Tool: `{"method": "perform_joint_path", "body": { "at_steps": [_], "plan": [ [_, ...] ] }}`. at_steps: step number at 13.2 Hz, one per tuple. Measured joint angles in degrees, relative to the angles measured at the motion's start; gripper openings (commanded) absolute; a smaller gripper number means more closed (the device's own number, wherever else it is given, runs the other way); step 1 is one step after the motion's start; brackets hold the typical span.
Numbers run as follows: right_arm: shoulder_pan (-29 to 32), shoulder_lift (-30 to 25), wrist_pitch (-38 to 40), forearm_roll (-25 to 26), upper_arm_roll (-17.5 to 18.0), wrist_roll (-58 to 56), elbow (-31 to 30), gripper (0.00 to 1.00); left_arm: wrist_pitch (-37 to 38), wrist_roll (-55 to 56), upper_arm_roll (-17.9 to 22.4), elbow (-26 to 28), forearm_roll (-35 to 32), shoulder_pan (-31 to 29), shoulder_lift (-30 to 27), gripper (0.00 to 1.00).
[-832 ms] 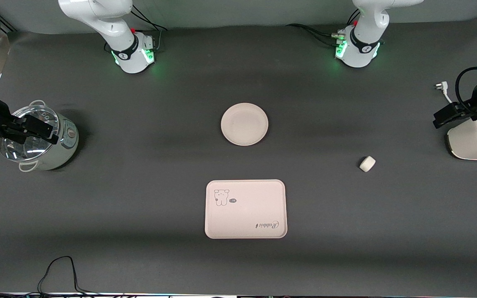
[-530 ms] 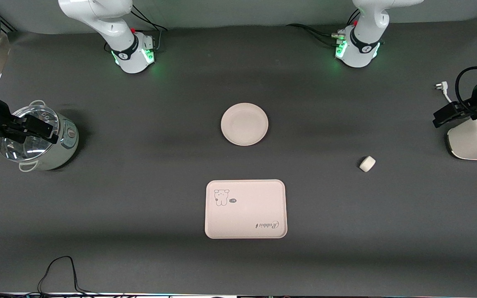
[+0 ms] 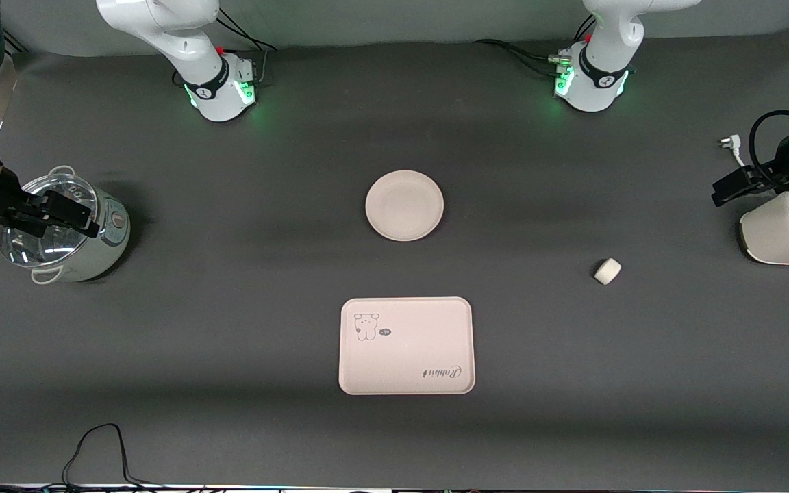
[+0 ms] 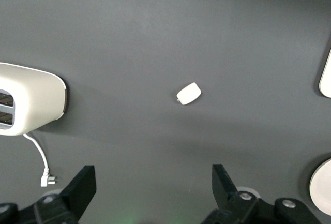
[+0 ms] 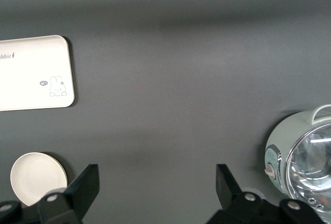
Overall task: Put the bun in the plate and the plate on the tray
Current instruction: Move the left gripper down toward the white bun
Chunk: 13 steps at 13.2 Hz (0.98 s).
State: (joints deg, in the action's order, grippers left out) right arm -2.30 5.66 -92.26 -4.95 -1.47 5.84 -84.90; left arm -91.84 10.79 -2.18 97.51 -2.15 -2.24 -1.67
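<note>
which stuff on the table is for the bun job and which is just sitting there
For the job:
- bun, toward the left arm's end
- plate, mid-table, bare
- tray, nearer the front camera than the plate

Just lying about:
- pot, under the right gripper
- toaster, under the left gripper
- cable

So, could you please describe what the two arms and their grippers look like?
Both arms are glossy white with black joint bands, green lights and black cables at their bases. The left gripper and right gripper are black, with flat, wedge-shaped fingers.
</note>
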Motion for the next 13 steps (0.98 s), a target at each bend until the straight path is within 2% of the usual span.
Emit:
{"method": "perform_joint_path", "body": {
  "at_steps": [8, 10, 13],
  "plan": [
    [-1.21, 0.49, 0.0, 0.0, 0.29, -0.13, -1.09, 1.0, -0.45, -0.18, -1.93, 1.06, 1.94, 0.74, 2.88, 1.0],
    [-1.53, 0.77, 0.0, 0.0, 0.29, -0.13, -1.28, 1.0, -4.46, -0.18, -1.77, 5.01, 3.22, 0.43, 3.84, 1.0],
    [-1.54, 0.89, 0.0, 0.0, 0.29, -0.13, -1.35, 1.0, -16.99, -0.18, -1.61, 13.43, 3.59, 0.27, 9.32, 1.0]
  ]
}}
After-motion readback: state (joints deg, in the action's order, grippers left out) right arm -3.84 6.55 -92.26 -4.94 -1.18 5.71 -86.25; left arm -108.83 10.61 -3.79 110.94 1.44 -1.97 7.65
